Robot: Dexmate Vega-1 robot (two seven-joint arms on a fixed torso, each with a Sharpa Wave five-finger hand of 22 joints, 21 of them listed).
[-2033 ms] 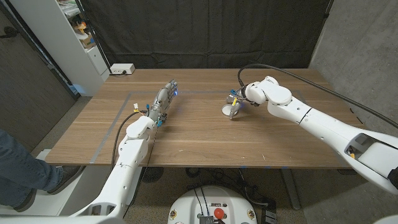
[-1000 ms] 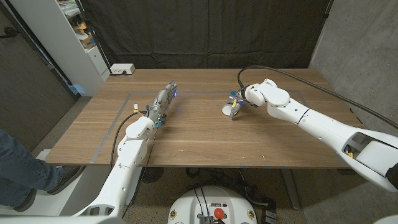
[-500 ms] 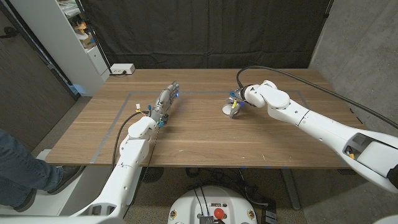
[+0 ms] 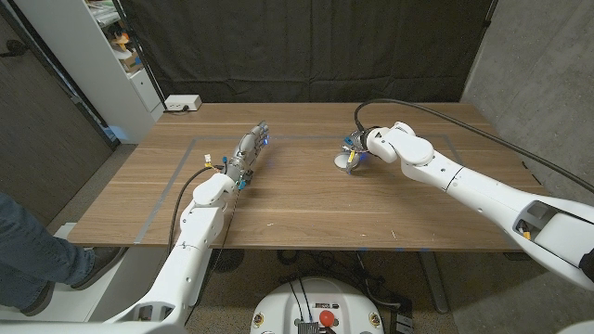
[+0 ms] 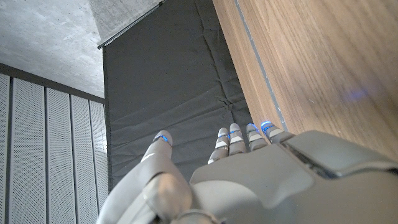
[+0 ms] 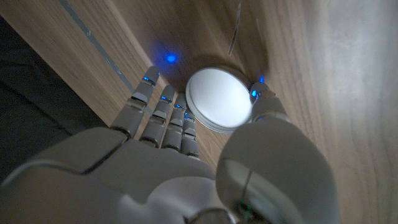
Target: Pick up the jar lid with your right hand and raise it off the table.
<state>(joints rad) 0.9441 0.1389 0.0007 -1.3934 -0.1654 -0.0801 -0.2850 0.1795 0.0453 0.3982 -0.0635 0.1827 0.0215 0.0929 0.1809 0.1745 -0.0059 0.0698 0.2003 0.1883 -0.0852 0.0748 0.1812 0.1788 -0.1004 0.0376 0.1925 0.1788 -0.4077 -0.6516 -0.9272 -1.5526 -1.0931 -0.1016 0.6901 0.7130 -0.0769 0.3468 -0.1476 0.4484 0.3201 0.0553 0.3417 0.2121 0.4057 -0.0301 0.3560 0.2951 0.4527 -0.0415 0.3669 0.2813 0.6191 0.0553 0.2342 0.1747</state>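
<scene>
The jar lid (image 4: pixel 340 162) is a small white disc on the wooden table (image 4: pixel 306 204), right of the middle. My right hand (image 4: pixel 354 156) is bent down over it. In the right wrist view the lid (image 6: pixel 219 99) sits between the fingers (image 6: pixel 163 109) on one side and the thumb (image 6: pixel 264 102) on the other, both touching its rim. It lies on the table or barely above it; I cannot tell which. My left hand (image 4: pixel 245 154) is stretched out on the left of the table with nothing in it, its fingers (image 5: pixel 239 138) straight and pointing at the far edge.
A white box (image 4: pixel 182 103) sits at the table's far left corner, with a shelf unit (image 4: pixel 116 56) beyond it. Grey tape lines (image 4: pixel 176 176) mark the tabletop. A person's leg (image 4: pixel 28 250) shows at the left edge. A black cable (image 4: pixel 408 107) loops above my right wrist.
My right hand has drawn in a little around the lid, and the lid has shifted slightly towards the far edge. The left arm has hardly moved.
</scene>
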